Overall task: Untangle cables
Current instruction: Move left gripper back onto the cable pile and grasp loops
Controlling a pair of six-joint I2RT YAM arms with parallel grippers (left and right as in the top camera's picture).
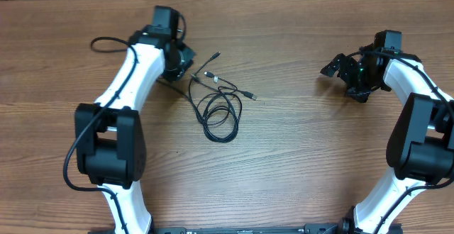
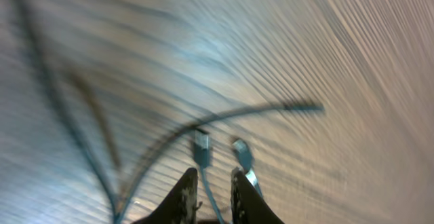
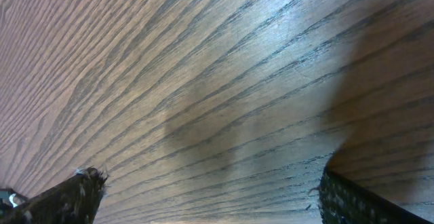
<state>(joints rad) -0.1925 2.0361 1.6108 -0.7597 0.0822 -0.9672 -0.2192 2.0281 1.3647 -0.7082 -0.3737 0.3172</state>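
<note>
Left gripper (image 2: 211,195), at ten o'clock of the cables (image 2: 202,148), holds no strand; a slow outward pull seems best. Right gripper (image 3: 210,197) gapes wide, holding nothing.

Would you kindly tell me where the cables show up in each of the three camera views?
Overhead: the cables lie left of centre, looping toward the middle of the picture.
Left wrist: blurred, with two plug ends just ahead of the fingertips, low in the middle.
Right wrist: just a plug end, at the lower left edge.
Shared landmark: the wood-grain table.
</note>
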